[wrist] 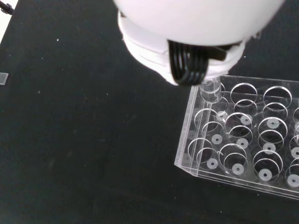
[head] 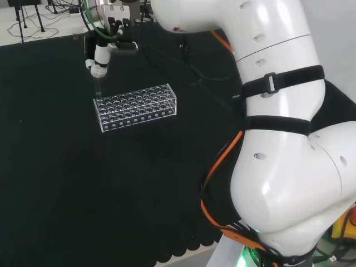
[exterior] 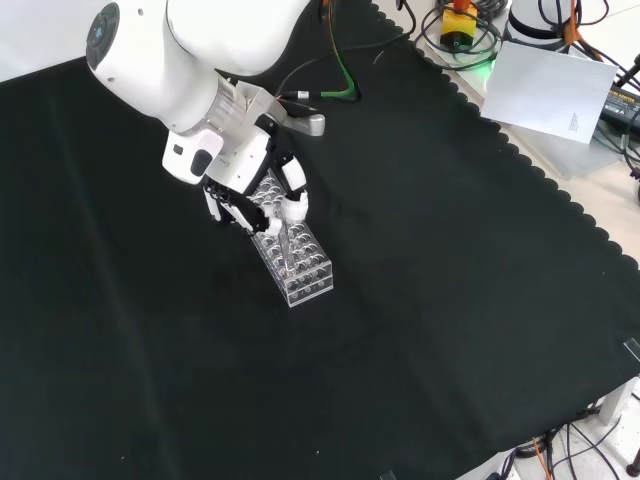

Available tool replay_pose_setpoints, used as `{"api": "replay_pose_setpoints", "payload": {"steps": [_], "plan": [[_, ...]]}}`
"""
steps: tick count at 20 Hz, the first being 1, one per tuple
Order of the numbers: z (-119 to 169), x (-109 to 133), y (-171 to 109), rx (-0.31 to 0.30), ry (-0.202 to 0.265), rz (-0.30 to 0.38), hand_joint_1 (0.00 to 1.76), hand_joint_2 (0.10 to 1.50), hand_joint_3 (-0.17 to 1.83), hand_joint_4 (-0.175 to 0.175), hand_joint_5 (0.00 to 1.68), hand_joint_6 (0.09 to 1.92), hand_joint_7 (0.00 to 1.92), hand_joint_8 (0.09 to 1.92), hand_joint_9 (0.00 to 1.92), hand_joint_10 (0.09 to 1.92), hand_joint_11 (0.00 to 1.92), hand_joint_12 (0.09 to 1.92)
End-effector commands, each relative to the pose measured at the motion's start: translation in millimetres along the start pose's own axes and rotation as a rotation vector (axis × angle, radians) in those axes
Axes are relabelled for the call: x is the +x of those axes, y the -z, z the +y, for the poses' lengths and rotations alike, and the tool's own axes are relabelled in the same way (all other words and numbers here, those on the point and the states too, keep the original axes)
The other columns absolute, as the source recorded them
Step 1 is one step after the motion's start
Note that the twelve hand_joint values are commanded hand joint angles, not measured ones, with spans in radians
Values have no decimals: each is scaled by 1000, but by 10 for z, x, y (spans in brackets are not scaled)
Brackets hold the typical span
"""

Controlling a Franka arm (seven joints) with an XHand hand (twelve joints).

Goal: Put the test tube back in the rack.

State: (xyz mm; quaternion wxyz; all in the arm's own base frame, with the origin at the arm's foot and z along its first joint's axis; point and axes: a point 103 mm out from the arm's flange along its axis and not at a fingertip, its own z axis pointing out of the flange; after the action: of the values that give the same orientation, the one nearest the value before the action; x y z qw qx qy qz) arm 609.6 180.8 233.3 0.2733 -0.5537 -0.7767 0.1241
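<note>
Your hand (exterior: 252, 190) is curled around the test tube (head: 98, 88), held upright over the rack (head: 137, 107). The tube's lower end sits at a corner hole at the rack's left end in the head view. Risk, as judged: if the tube is tilted or off the hole, lowering could jam it on the rim or shove the rack along the bench (exterior: 450, 300).

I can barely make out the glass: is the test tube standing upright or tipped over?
Upright. In the head view the test tube hangs straight down from the hand, its lower end at the corner of the rack. How deep it sits: cannot tell.
</note>
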Motion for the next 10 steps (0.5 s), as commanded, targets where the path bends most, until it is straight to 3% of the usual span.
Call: {"api": "replay_pose_setpoints", "payload": {"steps": [1, 10], "plan": [[25, 17, -23, 8, 3, -4, 1443, 513, 794, -175, 1381, 486, 1456, 648, 1508, 101, 869, 1183], [83, 33, -62, 25, -4, -6, 1443, 512, 794, -175, 1382, 486, 1457, 646, 1509, 100, 870, 1183]]}}
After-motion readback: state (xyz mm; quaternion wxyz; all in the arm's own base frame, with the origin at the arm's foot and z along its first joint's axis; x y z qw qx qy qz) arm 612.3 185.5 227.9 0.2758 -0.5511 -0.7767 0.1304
